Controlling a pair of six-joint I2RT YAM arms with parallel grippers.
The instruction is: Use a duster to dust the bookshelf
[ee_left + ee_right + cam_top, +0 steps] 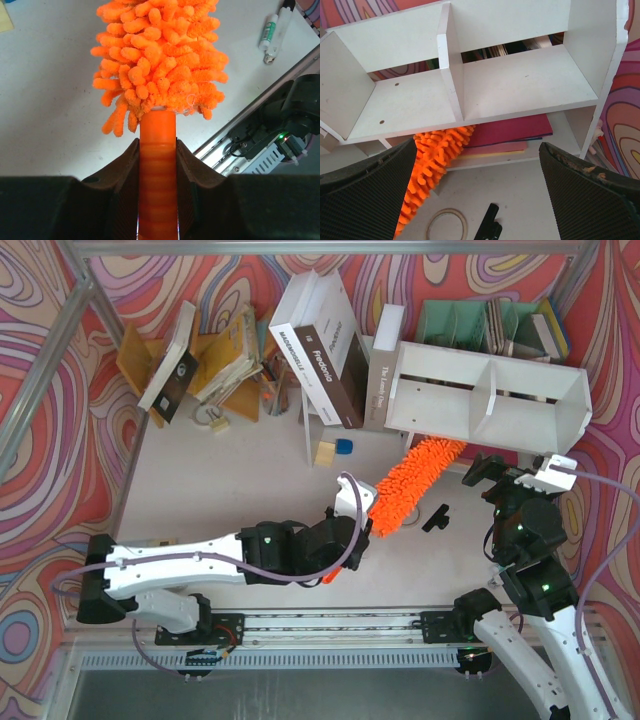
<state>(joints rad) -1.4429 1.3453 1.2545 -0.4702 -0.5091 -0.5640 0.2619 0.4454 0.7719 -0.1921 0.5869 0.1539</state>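
I am gripping the duster (410, 485) with my left claw (357, 530), both fingers (127, 172) pressing against the smooth orange handle just below where the fluffy head begins. The handle is running straight up between them in the left wrist view. The head is stretching away from me, up and to the right across the table (230, 490), and its far end is reaching the bookshelf (490, 390). From the right wrist, the orange fluff is poking in beneath the shelf's lower board, below the left compartment and close to the divider, just beside a stack of red and pale books (510, 135) lying under there. I cannot tell whether the fluff is touching the board. The bookshelf is standing at the far right of the table with its two open compartments facing me, and a green organizer (470, 325) is sitting behind it. My right claw (515, 472) is hovering in front of the shelf's right half with its fingers (365, 200) spread wide, gripping nothing. A black clip (435, 518) is lying on the table between my two claws, near the duster head, and a tape ring (446, 224) is lying next to it.
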